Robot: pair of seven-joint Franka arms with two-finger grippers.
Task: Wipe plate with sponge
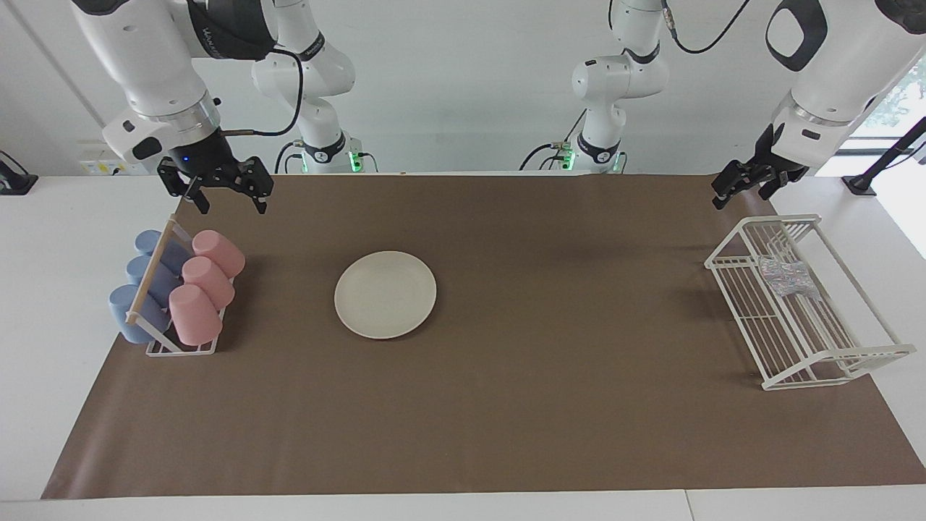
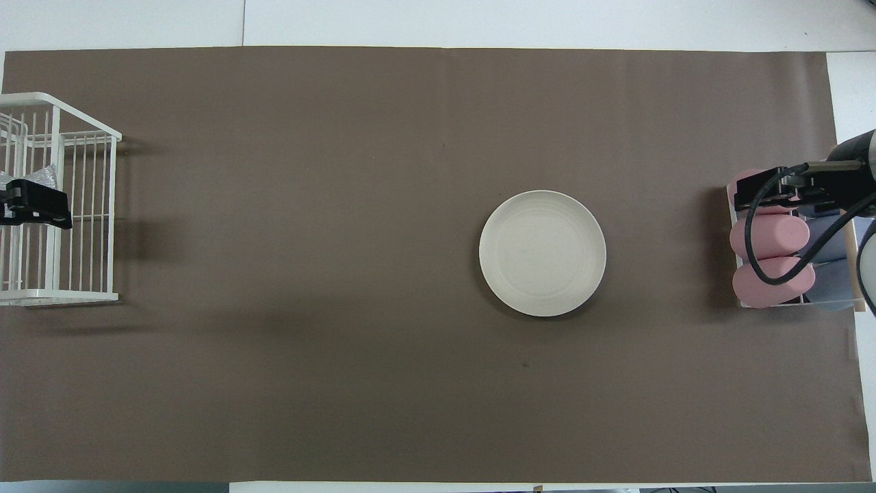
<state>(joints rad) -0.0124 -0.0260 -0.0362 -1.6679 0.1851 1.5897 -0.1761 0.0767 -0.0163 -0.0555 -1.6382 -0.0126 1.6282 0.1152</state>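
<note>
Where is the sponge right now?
The sponge lies inside the white wire rack at the left arm's end of the table, under the raised left gripper.
</note>
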